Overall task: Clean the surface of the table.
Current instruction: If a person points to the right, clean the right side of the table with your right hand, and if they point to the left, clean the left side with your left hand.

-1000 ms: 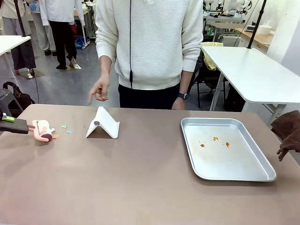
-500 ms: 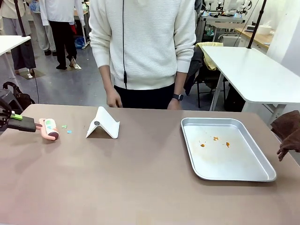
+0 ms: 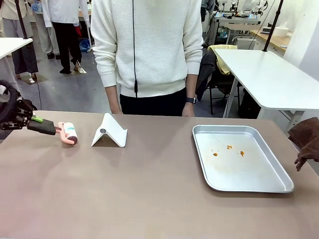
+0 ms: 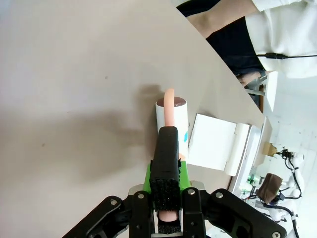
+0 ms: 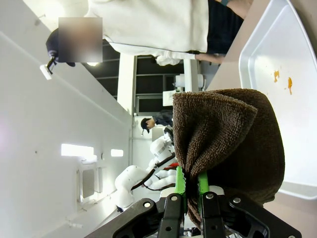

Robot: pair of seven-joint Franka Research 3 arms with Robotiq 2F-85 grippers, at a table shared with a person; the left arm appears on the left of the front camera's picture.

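Seemingly midway through the job, the left gripper [image 3: 49, 128], clamped on a pink-handled lint roller [image 3: 71, 133], rests it on the far-left stretch of the taupe table [image 3: 149, 189], while the right gripper [image 5: 189, 186] pinches a brown cloth [image 5: 223, 134] at the right edge, the orange-spotted metal tray [image 3: 279, 187] unwiped.

Wide matte taupe-brown table [image 3: 139, 194]. On it: pink-handled white lint roller [image 3: 70, 133], far left; white folded tent-shaped stand [image 3: 109, 131] near it; shiny rectangular metal tray [image 3: 259, 172], right, with orange specks [image 3: 229, 147].

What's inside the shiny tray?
A few small orange smears on the bare metal of the tray. In the right wrist view, the brown cloth covers part of it.
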